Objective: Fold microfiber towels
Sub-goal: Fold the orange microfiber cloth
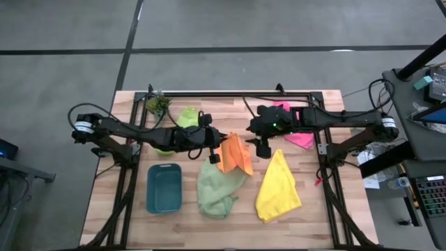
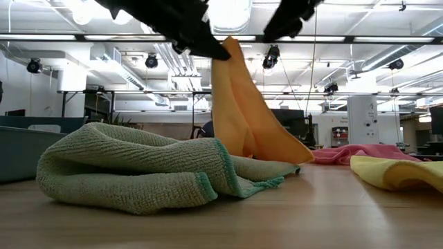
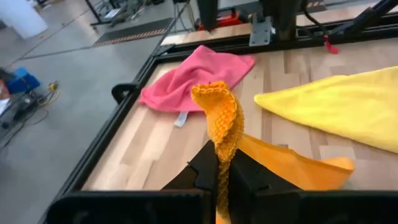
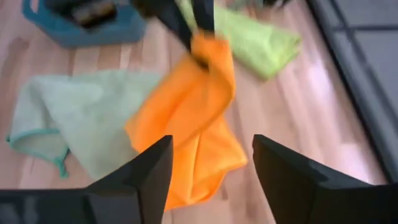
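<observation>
My left gripper (image 3: 219,171) is clamped on a bunched corner of the orange towel (image 1: 234,155), which hangs over mid-table with its lower part draped beside the pale sage towel (image 1: 217,187). My right gripper (image 4: 211,165) stands apart, empty, just beside the hanging cloth. The cloth looks light, limp and grippy rather than slick. I judge the free hanging corner the place for the right to take hold, since any mid-edge pinch will sag.

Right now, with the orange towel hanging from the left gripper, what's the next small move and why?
Probably bring the open right gripper in to pinch a free lower corner of the orange towel. The left gripper is shut on one bunched edge, so the cloth hangs crumpled, its bottom resting on the table.
</observation>
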Controlling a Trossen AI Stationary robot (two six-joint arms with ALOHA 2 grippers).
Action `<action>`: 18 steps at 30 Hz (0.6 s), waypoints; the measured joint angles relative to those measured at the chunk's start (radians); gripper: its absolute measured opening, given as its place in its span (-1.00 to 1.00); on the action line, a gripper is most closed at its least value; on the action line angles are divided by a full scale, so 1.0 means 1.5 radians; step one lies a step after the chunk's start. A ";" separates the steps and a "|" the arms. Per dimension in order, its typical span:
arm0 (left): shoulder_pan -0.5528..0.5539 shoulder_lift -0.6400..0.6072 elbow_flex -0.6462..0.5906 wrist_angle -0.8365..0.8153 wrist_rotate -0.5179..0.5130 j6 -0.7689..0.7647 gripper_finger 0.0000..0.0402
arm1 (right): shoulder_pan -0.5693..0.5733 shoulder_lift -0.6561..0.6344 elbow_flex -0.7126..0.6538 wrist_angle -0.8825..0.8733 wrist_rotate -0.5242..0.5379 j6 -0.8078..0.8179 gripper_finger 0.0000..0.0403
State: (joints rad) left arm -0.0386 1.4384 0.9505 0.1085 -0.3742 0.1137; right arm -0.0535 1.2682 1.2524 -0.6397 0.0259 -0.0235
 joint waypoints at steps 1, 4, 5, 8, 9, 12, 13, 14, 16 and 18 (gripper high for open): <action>-0.001 -0.007 -0.009 0.001 -0.001 -0.005 -1.00 | 0.003 0.000 -0.017 0.009 0.000 0.012 0.08; -0.001 -0.025 -0.033 0.003 -0.002 -0.028 -1.00 | 0.013 0.001 -0.077 0.053 -0.002 0.049 0.10; -0.001 -0.031 -0.039 0.004 -0.003 -0.035 -1.00 | 0.018 0.001 -0.101 0.071 -0.003 0.062 0.10; -0.001 -0.048 -0.057 0.010 -0.006 -0.039 -1.00 | 0.033 0.001 -0.167 0.132 -0.007 0.102 0.09; -0.001 -0.054 -0.061 0.009 -0.006 -0.042 -1.00 | 0.040 0.002 -0.187 0.153 -0.015 0.115 0.09; -0.001 -0.058 -0.063 0.009 -0.014 -0.053 -1.00 | 0.067 0.002 -0.243 0.221 -0.029 0.157 0.09; -0.001 -0.058 -0.064 0.009 -0.016 -0.053 -1.00 | 0.078 0.002 -0.261 0.246 -0.029 0.172 0.09; -0.001 -0.059 -0.064 0.010 -0.017 -0.052 -1.00 | 0.089 0.002 -0.280 0.274 -0.029 0.187 0.09; -0.001 -0.059 -0.064 0.012 -0.017 -0.053 -1.00 | 0.110 0.002 -0.314 0.332 -0.028 0.219 0.09; -0.001 -0.058 -0.064 0.012 -0.017 -0.053 -1.00 | 0.130 0.002 -0.340 0.383 -0.020 0.247 0.09</action>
State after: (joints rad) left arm -0.0395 1.3513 0.8551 0.1261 -0.4000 0.0338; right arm 0.1410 1.2713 0.7422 -0.0654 -0.0041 0.3475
